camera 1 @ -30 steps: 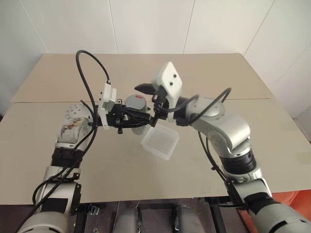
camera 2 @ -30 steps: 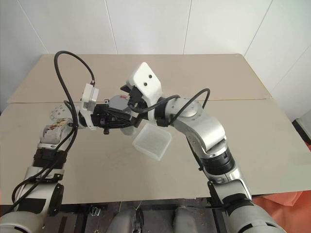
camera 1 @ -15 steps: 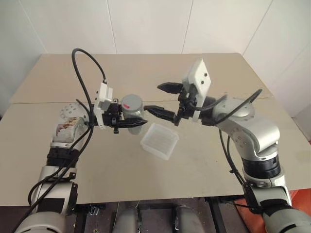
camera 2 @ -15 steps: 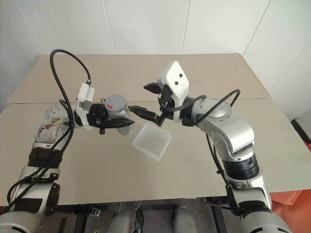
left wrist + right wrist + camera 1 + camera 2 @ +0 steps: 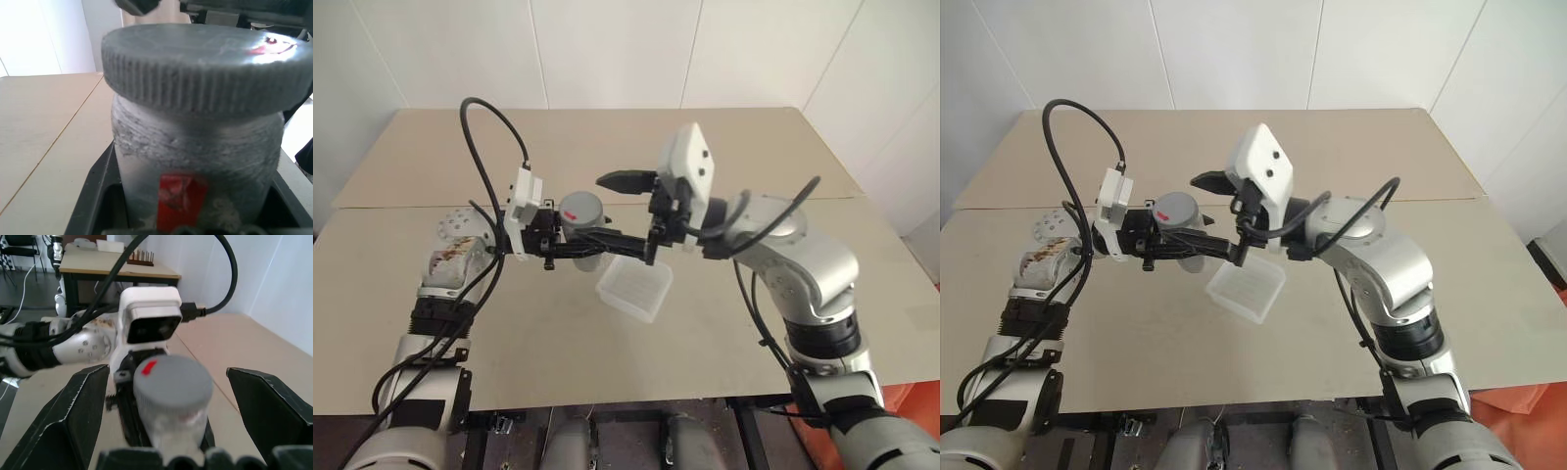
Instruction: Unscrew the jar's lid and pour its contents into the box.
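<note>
Head views: the jar [image 5: 585, 227] is half hidden by the left gripper [image 5: 576, 247], whose fingers pinch its body above the surface [image 5: 705, 323], beside the box [image 5: 634, 288].

Left wrist view: the lid [image 5: 208, 68] sits on, contents unseen.

Right wrist view: the right gripper [image 5: 173, 401] has fingers [image 5: 73, 411] spread wide – one each side of the lid, apart from it.

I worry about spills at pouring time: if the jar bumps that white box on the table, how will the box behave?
The box looks like thin translucent plastic holding nothing, so it is probably light and would likely slide on the smooth table rather than resist. Being shallow and wide, it seems unlikely to tip. Its thin walls may flex if nudged.
</note>
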Motion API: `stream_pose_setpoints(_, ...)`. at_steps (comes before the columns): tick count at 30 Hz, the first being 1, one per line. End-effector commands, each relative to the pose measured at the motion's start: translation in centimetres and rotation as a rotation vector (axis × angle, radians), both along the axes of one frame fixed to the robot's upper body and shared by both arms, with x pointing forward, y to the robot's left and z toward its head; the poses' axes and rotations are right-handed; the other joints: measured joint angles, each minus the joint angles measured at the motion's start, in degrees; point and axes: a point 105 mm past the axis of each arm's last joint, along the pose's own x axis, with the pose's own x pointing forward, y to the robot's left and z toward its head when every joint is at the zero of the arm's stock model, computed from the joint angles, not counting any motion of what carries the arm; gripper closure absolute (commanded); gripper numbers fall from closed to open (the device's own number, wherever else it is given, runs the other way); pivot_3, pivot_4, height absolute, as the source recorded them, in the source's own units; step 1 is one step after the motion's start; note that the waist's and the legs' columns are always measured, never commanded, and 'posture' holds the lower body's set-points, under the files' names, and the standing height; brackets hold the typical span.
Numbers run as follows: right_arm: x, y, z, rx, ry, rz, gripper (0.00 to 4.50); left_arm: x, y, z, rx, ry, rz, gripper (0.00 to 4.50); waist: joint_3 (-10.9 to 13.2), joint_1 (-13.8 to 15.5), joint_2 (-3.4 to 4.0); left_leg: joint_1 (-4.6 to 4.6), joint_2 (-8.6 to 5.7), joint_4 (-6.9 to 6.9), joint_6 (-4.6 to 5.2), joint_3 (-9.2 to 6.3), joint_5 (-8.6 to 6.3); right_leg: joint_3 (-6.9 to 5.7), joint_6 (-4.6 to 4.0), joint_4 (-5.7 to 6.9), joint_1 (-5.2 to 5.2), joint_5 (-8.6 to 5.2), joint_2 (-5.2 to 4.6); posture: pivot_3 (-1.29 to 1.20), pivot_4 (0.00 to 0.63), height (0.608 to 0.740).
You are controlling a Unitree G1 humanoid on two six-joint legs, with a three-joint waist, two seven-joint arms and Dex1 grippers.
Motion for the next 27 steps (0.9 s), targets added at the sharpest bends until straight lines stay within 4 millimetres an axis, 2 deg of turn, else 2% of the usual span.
stream_pose_setpoints(1, 0.1, 0.7, 0.6, 0.003, -0.02, -0.01, 0.04, -0.2, -0.3, 1.2, -0.007, -0.059, -0.013, 2.55, 0.0, 0.1, 0.0, -0.01, 0.0, 0.0, 0.0, -0.01, 0.0, -0.01, 0.0, 0.0, 0.0, 0.0, 0.0, 0.0, 0.15, 0.74)
stream_pose_setpoints(5, 0.4, 1.3, 0.4, -0.001, 0.014, -0.008, 0.04, -0.3, -0.1, 1.1, -0.003, -0.06, -0.008, 2.55, 0.0, 0.1, 0.0, -0.01, 0.0, 0.0, 0.0, 0.0, 0.0, 0.0, 0.0, 0.0, 0.0, 0.0, 0.0, 0.0, 0.15, 0.74)
stream_pose_setpoints(8, 0.7, 1.3, 0.5, 0.01, 0.028, -0.014, 0.61, -0.3, 0.0, 1.0, -0.001, -0.062, -0.004, 2.55, 0.0, 0.0, 0.0, 0.0, 0.0, 0.0, -0.01, 0.0, 0.01, -0.01, 0.0, 0.01, 0.0, 0.0, 0.0, 0.0, 0.15, 0.74)
stream_pose_setpoints(10, 0.8, 1.2, 0.9, 0.027, 0.034, -0.013, 1.32, -0.3, 0.0, 1.0, 0.0, -0.063, -0.003, 2.55, 0.0, 0.0, 0.0, 0.0, 0.0, 0.0, -0.01, -0.01, 0.01, -0.01, 0.0, 0.01, 0.0, 0.0, 0.0, 0.0, 0.15, 0.74)
stream_pose_setpoints(12, 0.8, 0.9, 1.4, 0.059, 0.053, -0.009, 1.71, -0.3, 0.1, 0.9, 0.001, -0.063, 0.0, 2.55, 0.0, 0.0, 0.0, 0.0, 0.0, 0.0, -0.01, -0.01, 0.01, -0.01, 0.0, 0.01, 0.0, 0.0, 0.0, 0.0, 0.15, 0.74)
stream_pose_setpoints(17, 0.9, -1.0, 4.3, 0.241, 0.162, 0.013, 1.71, -0.2, 0.1, 0.5, 0.006, -0.056, 0.005, 2.55, 0.0, 0.1, 0.0, -0.01, 0.01, 0.0, -0.02, -0.02, 0.01, -0.03, 0.0, 0.02, 0.0, 0.0, 0.0, 0.0, 0.15, 0.74)
stream_pose_setpoints(19, 1.1, -1.9, 4.8, 0.275, 0.181, -0.007, 1.71, -0.2, 0.0, 0.3, 0.008, -0.052, 0.005, 2.55, 0.0, 0.1, 0.0, 0.0, 0.01, 0.0, -0.02, -0.02, 0.01, -0.03, 0.0, 0.01, 0.0, 0.0, -0.01, 0.0, 0.15, 0.74)
stream_pose_setpoints(22, 2.8, -4.0, 3.4, 0.215, 0.101, -0.202, 1.71, 0.1, -0.1, 0.1, 0.005, -0.058, 0.032, 2.55, 0.0, 0.2, 0.0, 0.0, 0.01, -0.01, -0.01, -0.01, 0.01, -0.02, 0.0, 0.0, 0.01, 0.0, 0.0, 0.0, 0.15, 0.74)
stream_pose_setpoints(25, 4.8, -7.7, -1.3, 0.068, 0.045, -0.459, 1.71, 0.5, -0.2, 0.3, -0.011, -0.072, 0.068, 2.55, 0.0, 0.5, -0.01, -0.01, -0.02, -0.01, 0.01, 0.0, 0.0, -0.05, 0.0, -0.05, 0.06, 0.0, -0.03, 0.0, 0.15, 0.74)
stream_pose_setpoints(27, 5.1, -9.4, -3.6, 0.012, 0.053, -0.542, 1.71, 0.7, -0.2, 0.3, -0.012, -0.086, 0.088, 2.55, 0.0, 0.7, -0.01, -0.01, -0.05, 0.0, 0.03, 0.04, -0.02, -0.08, 0.01, -0.1, 0.12, -0.01, -0.05, 0.0, 0.15, 0.74)
